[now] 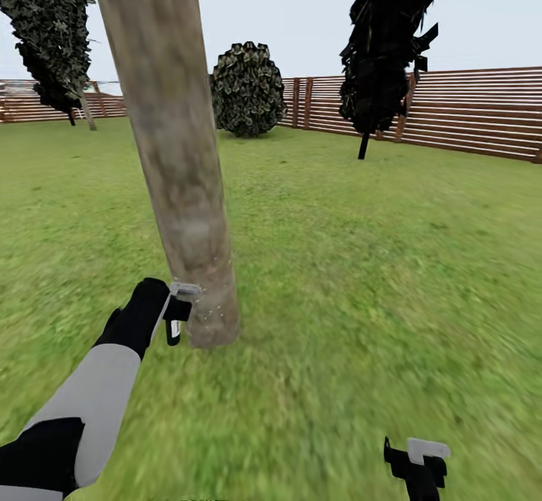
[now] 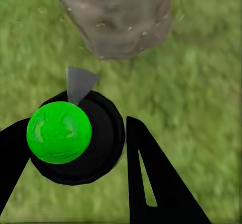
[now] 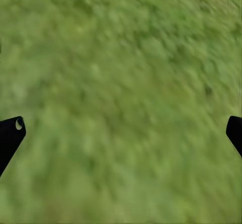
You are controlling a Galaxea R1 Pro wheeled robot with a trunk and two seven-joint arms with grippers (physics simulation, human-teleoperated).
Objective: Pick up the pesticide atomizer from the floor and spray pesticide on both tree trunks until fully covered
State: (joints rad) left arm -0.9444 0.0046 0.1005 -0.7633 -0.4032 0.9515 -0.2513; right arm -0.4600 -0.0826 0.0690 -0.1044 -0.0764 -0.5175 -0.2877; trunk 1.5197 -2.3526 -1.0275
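A thick, mottled grey-brown tree trunk (image 1: 181,170) rises from the grass floor (image 1: 361,260) straight ahead, leaning slightly. My left gripper (image 1: 172,311) is low at its base, shut on the pesticide atomizer (image 1: 181,307). In the left wrist view the atomizer (image 2: 59,131) shows a bright green cap on a black round body between the black fingers (image 2: 151,178). Its grey nozzle (image 2: 79,82) points at the trunk (image 2: 118,17), whose bark carries small pale specks. My right gripper (image 1: 418,460) hangs open over bare grass at the lower right, fingertips (image 3: 10,135) wide apart.
A brown slat fence (image 1: 482,110) rings the lawn at the back. A dark narrow cypress (image 1: 388,42) stands at the right rear, a round dark bush (image 1: 247,89) behind the trunk, and another dark-leaved tree (image 1: 49,27) at the far left. Open grass lies to the right.
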